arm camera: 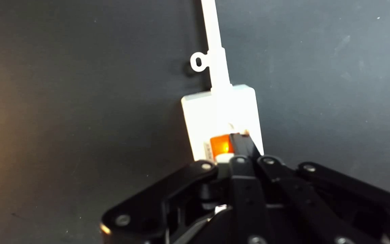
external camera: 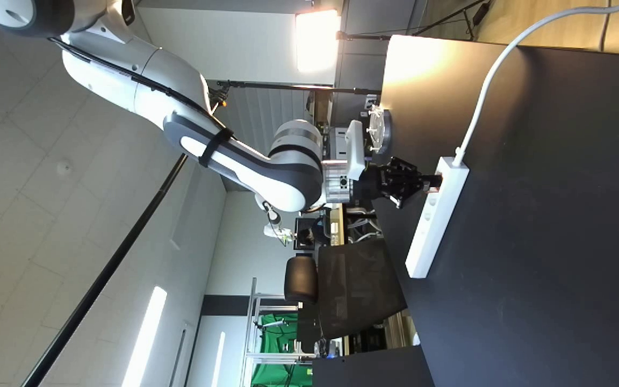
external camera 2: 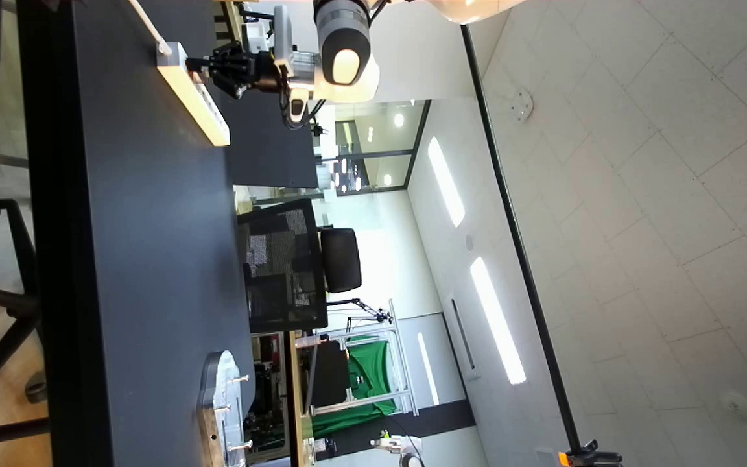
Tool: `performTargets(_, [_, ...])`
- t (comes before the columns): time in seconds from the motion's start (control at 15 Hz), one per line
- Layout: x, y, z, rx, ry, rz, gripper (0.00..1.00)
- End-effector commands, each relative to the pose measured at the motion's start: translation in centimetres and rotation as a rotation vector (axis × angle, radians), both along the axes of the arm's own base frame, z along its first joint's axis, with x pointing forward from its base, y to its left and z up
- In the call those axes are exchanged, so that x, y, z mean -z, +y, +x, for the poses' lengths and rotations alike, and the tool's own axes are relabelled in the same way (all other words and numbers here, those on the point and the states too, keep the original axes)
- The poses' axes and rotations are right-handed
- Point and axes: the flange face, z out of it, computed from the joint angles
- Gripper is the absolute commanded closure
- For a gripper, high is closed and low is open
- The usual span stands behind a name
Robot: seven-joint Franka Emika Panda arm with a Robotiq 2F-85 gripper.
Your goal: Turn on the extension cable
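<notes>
The extension cable, a long white power strip (external camera: 436, 226), lies on the dark table; it also shows in an exterior view (external camera 2: 197, 97) and the wrist view (arm camera: 220, 113). Its white cord (external camera: 484, 88) leaves the end near my gripper. A switch (arm camera: 220, 145) near that end shows orange with a bright spot, as if lit. My gripper (arm camera: 240, 138) is shut, its fingertips together, over the right part of the switch. In both exterior views the gripper (external camera: 432, 181) (external camera 2: 196, 64) points down at the strip and appears to touch it. The fingers hide part of the switch.
The dark table (external camera: 546, 226) carries the strip. A clear board with several small pegs (external camera 2: 227, 408) stands farther along the table; it also shows behind the gripper (external camera: 379, 129). A black chair (external camera 2: 283, 266) stands beyond the table edge.
</notes>
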Motion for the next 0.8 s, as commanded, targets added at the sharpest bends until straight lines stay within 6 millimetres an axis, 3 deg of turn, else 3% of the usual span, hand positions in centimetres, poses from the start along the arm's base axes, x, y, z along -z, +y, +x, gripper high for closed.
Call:
performTargets(0.0, [-0.04,-0.15,0.47,0.007,0.001,-0.001,1.00])
performTargets(0.73, [-0.20,-0.84,0.56,0.003,0.010,-0.007,1.00])
